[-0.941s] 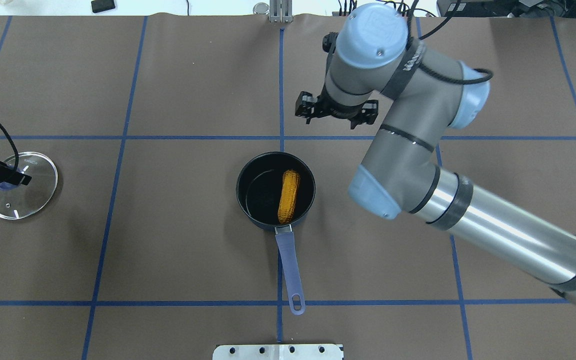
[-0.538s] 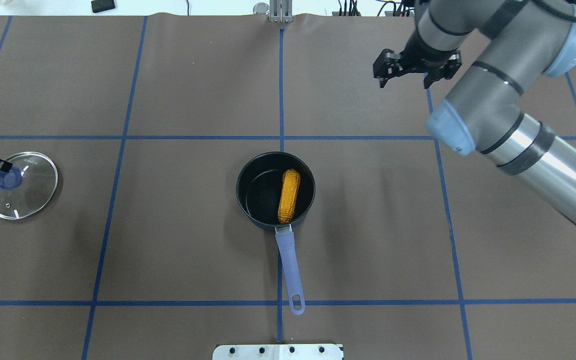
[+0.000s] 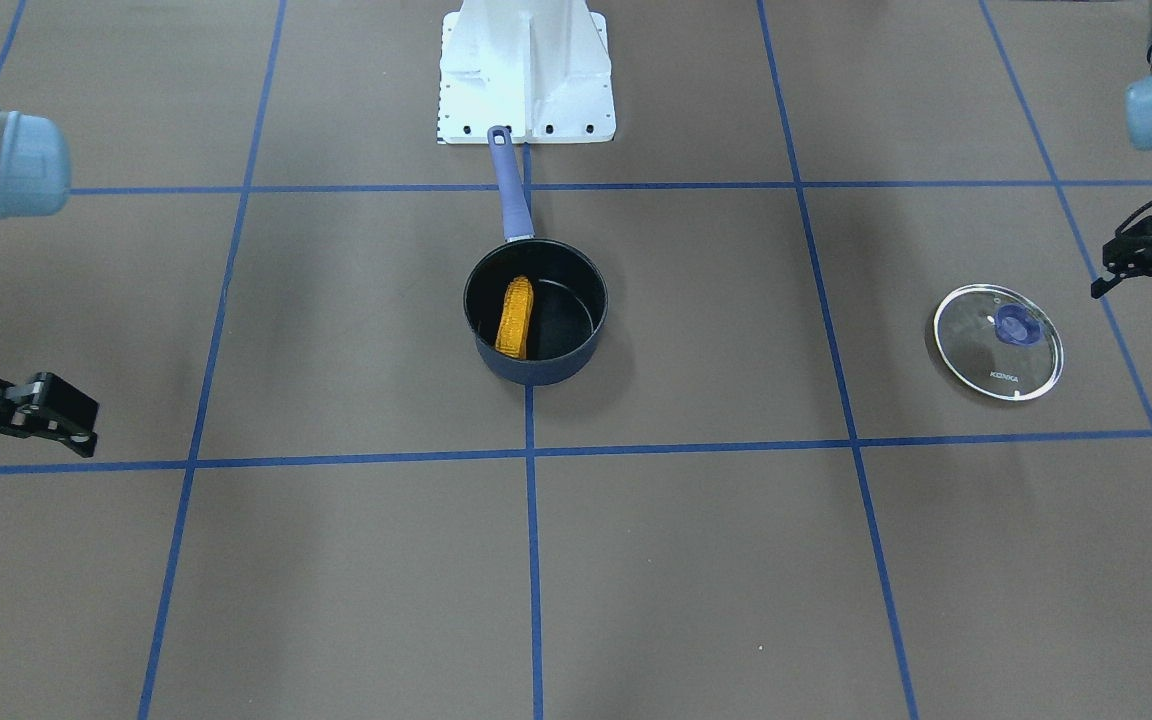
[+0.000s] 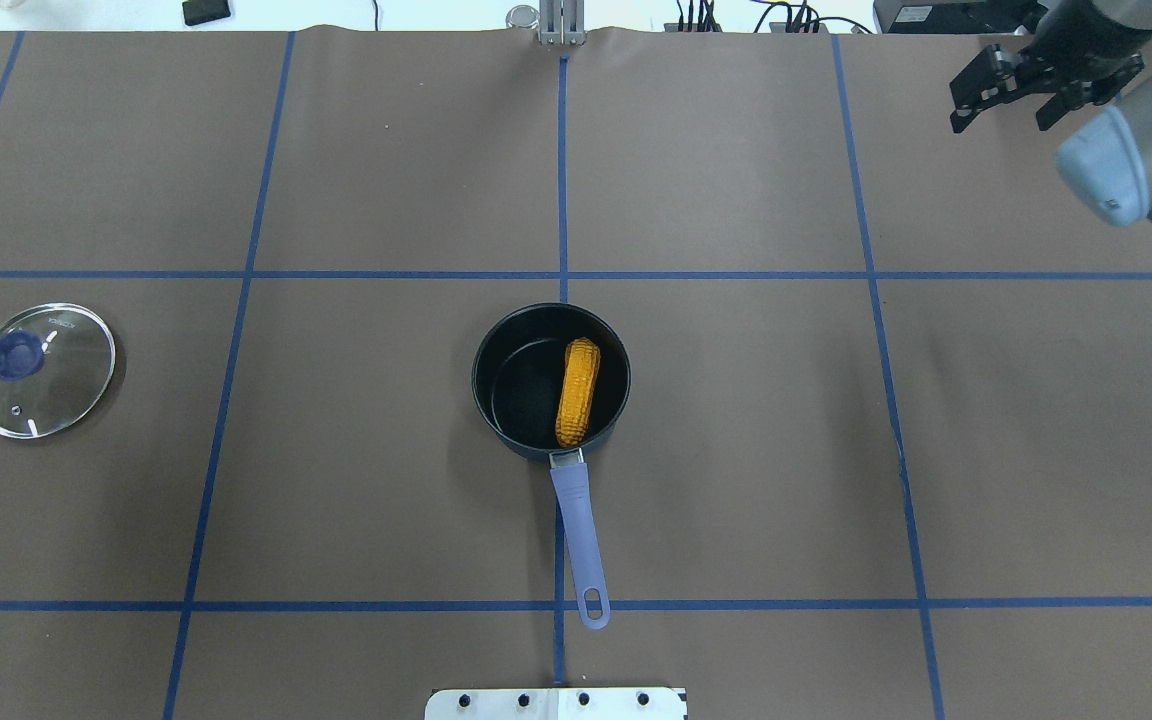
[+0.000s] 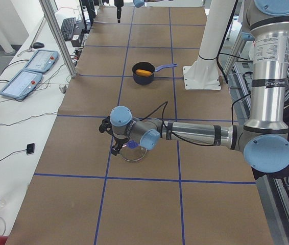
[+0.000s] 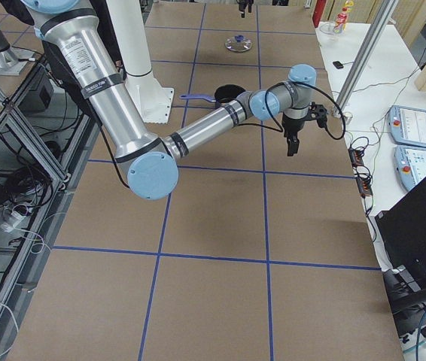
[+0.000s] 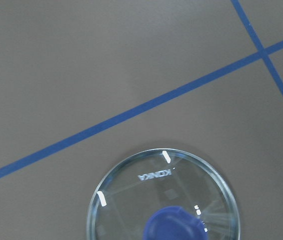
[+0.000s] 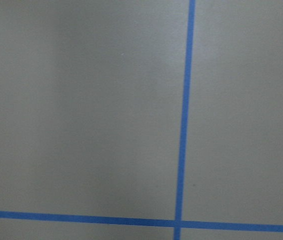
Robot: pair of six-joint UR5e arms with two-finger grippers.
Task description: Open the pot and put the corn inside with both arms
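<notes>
The navy pot [image 4: 511, 385] stands uncovered at the table's middle, its periwinkle handle [image 4: 577, 540] pointing toward the robot's base. The corn [image 4: 577, 392] lies inside it along the right wall; it also shows in the front view [image 3: 515, 317]. My right gripper [image 4: 998, 122] is open and empty, high over the far right of the table, well away from the pot. My left gripper [image 3: 1136, 308] is open and empty, just beyond the lid's outer side; it is out of the overhead view.
The glass lid [image 4: 41, 370] with its blue knob lies flat on the table far to the left of the pot; it also shows in the left wrist view [image 7: 164, 200]. The white base block [image 3: 526, 70] sits in front of the pot's handle.
My right arm has swung from beside the pot to the far right back corner. My left gripper has drawn off the lid's knob to the left, out of the overhead view.
</notes>
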